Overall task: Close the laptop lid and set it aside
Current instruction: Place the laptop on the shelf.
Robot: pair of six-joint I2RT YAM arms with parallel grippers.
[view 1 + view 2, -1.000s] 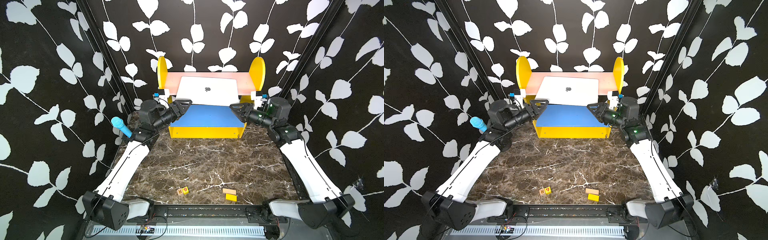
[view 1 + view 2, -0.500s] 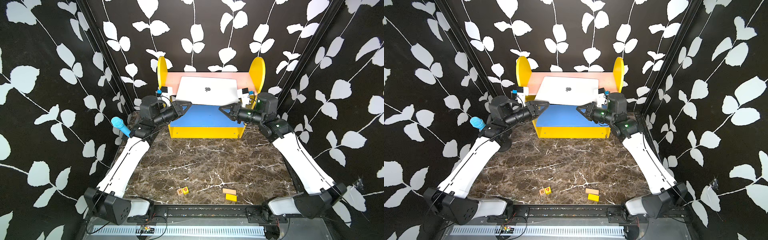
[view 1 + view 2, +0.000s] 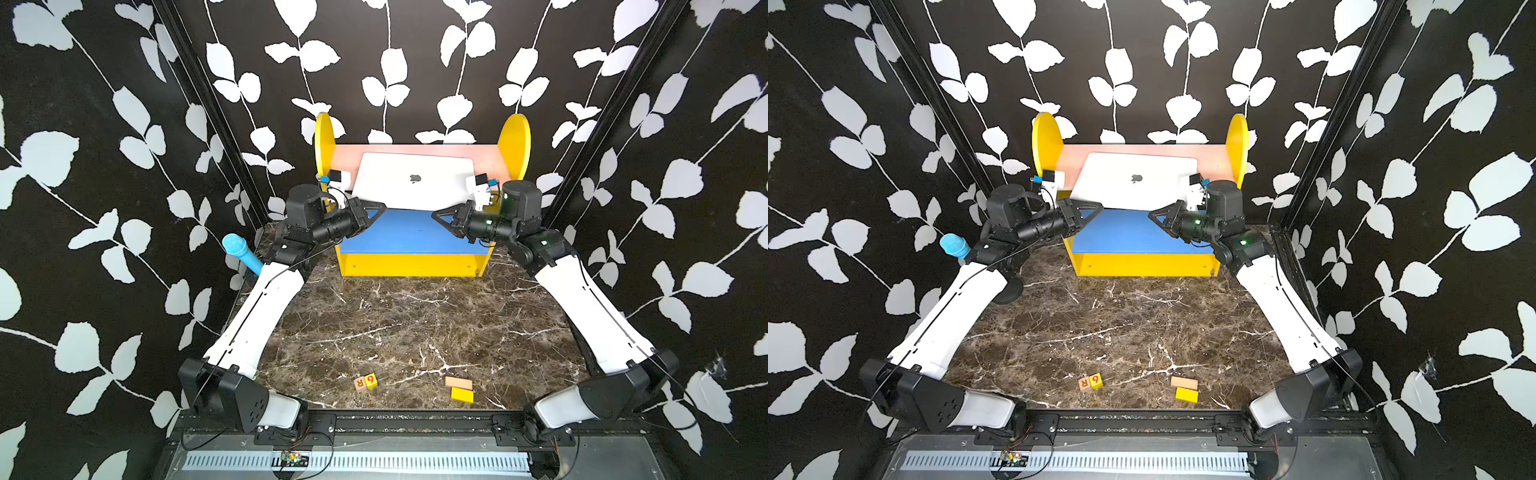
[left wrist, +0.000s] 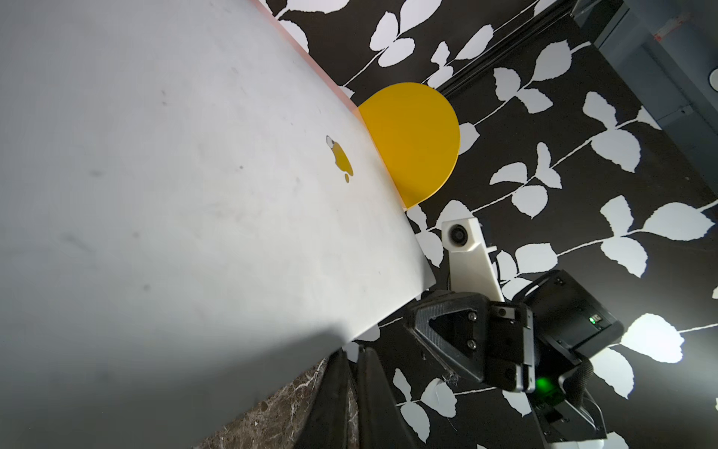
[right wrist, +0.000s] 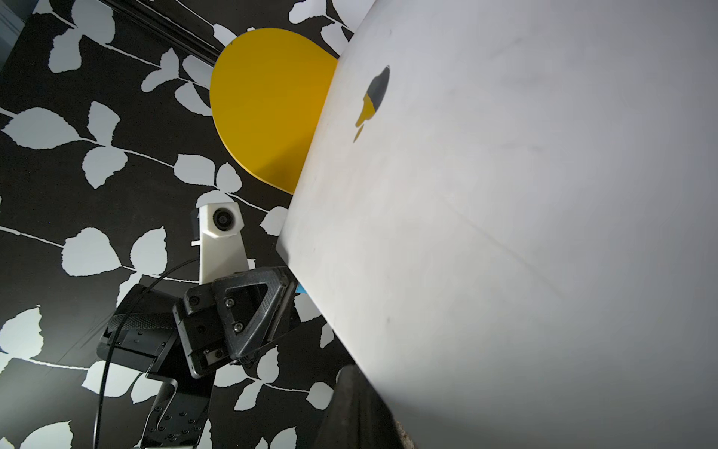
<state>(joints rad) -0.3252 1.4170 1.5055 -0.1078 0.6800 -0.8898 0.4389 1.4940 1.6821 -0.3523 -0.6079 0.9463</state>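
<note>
While aslant, laptop (image 3: pixel 413 180) edge near pincers (image 3: pixel 383 204) (image 3: pixel 433 214)

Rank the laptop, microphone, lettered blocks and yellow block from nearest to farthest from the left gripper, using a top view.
From the left gripper, in a top view:
1. The laptop, leaning on the shelf, right beside it.
2. The microphone, by the left wall.
3. The lettered blocks, front, near centre.
4. The yellow block, front, further right.
</note>
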